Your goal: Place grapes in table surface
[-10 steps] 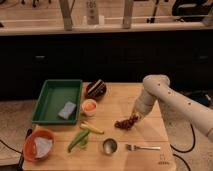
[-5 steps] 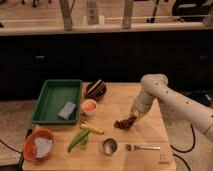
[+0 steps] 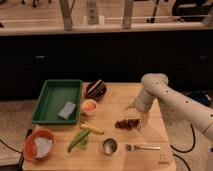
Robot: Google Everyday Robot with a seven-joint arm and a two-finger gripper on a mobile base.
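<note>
The grapes (image 3: 127, 123), a small elongated dark red-purple bunch, lie on the light tan wooden table surface (image 3: 116, 100), right of centre. My gripper (image 3: 140, 119) is above the bunch's right end, hanging from the white arm that reaches in from the right. The gripper's tip is above the grapes' right end; I cannot tell if it touches them.
A green tray (image 3: 56, 99) with a blue-grey sponge (image 3: 66, 110) lies at the left. A dark striped bowl-like item (image 3: 96, 88), an orange cup (image 3: 89, 106), a banana (image 3: 91, 128), a green vegetable (image 3: 77, 141), a metal cup (image 3: 109, 146), a fork (image 3: 143, 147) and an orange bowl (image 3: 39, 145) surround the grapes.
</note>
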